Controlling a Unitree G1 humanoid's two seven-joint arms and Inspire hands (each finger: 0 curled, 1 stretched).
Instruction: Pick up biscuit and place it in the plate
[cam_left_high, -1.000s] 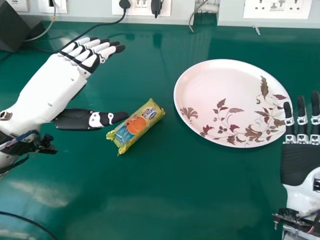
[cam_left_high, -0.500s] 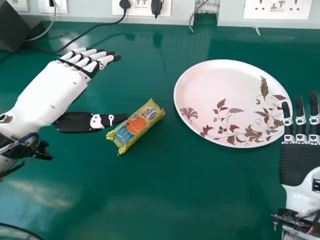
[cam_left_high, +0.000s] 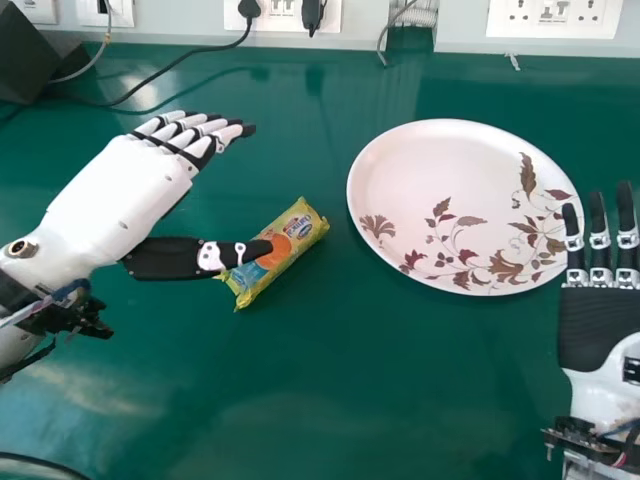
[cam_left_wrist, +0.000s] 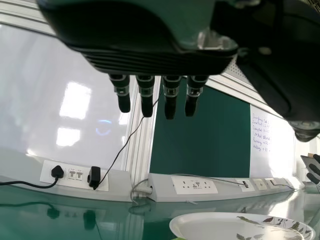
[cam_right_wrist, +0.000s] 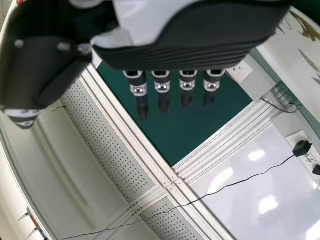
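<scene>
Short of the far edge of the green worktop (cam_left_high: 330, 400), right of its middle, lay the round plate (cam_left_high: 430, 170), patterned side up. At the left of the head view was the left hand (cam_left_high: 115, 205), its fingers (cam_left_wrist: 170, 100) straight and lightly fanned, its thumb (cam_left_high: 170, 258) stretched well away from them; it had hold of nothing. Near the plate's right rim was the right hand (cam_left_high: 597, 330), fingers straight and pointing toward the far edge, likewise holding nothing.

Between the left hand and the plate, farther in from the worktop's far edge, lay the biscuit packet (cam_left_high: 292, 240). The tip of the thumb overlapped its left part in the head view, though whether they touched I could not tell. The packet's long axis ran slantwise, one end toward the worktop's near left corner, the other toward the far right, beside the plate's left rim. It looked light, firm along its length but brittle inside, with a slick, crinkly skin that might have slid. A gentle pinch across the middle of its long sides seemed best, sparing the crimped ends.
</scene>
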